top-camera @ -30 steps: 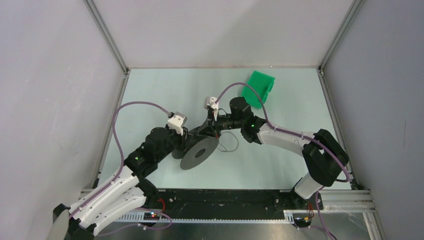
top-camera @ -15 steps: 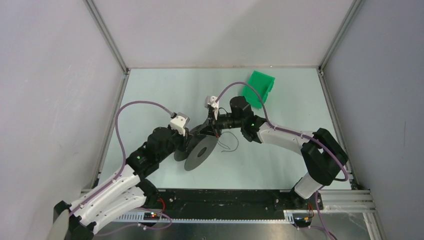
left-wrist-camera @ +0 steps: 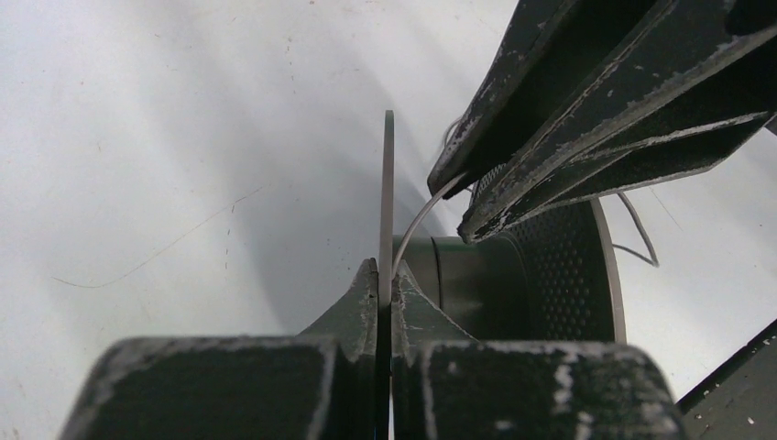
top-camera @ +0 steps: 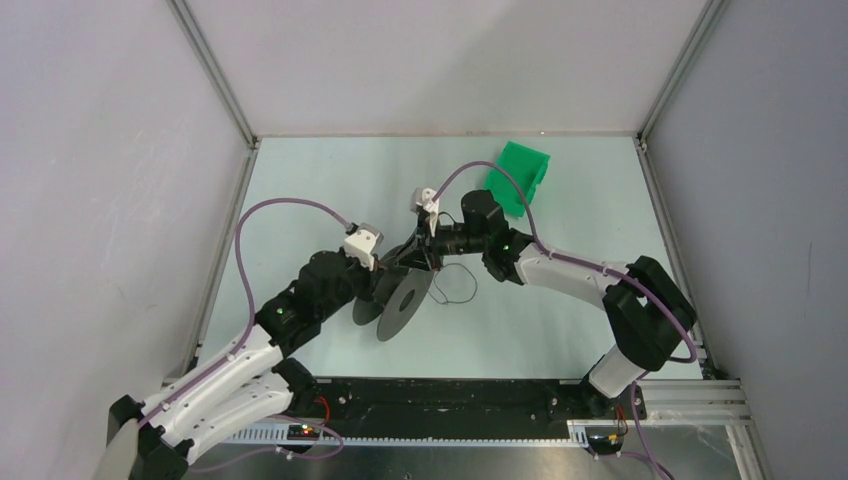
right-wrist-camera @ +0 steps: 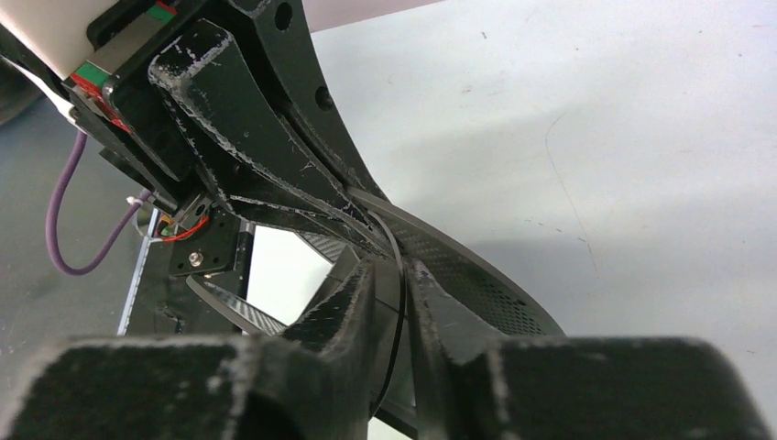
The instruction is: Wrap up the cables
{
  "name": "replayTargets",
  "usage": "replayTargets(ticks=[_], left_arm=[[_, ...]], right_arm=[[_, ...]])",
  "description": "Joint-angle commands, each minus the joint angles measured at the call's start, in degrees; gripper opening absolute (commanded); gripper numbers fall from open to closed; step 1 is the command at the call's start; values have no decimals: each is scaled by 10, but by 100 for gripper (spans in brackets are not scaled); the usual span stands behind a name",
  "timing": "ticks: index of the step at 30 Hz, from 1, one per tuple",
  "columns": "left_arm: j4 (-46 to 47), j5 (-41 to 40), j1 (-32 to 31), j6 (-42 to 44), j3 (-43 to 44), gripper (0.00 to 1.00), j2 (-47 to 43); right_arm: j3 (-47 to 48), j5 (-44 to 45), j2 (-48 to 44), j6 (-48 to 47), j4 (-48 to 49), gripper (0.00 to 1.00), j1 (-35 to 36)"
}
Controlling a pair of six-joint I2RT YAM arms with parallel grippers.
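On the table (top-camera: 560,320), one reel (top-camera: 405,300) (black), one cable (left-wrist-camera: 417,223), two grippers (left-wrist-camera: 385,275) (right-wrist-camera: 389,266)

dark cable (top-camera: 473,286), black reel (top-camera: 405,300), green bin (top-camera: 517,178)

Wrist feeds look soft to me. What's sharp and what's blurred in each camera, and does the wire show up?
Left wrist: own end effector, near the lens, is blurred; the reel edge and wire beyond are sharper, the wire catching light. Right wrist: near fingers out of focus, table crisp. Top view: even light, wire only a faint thread.
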Motion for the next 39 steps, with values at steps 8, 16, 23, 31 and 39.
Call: replayTargets(ticks=[8, 16, 23, 31, 39], left_arm=[[-49, -66, 2, -39, 34, 0, -2], [-84, -80, 2, -64, 52, 0, -23], [-131, -85, 4, -103, 89, 0, -23], [-165, -62, 11, -128, 115, 0, -24], [-216, -47, 50, -138, 145, 0, -53]], right_arm=[[2, 30, -79, 6, -65, 42, -7], [-73, 64, -159, -23, -74, 50, -16], [-187, 49, -188, -80, 26, 57, -4], [-221, 8, -93, -76, 204, 59, -2], [-221, 79, -37, -44, 257, 10, -30]])
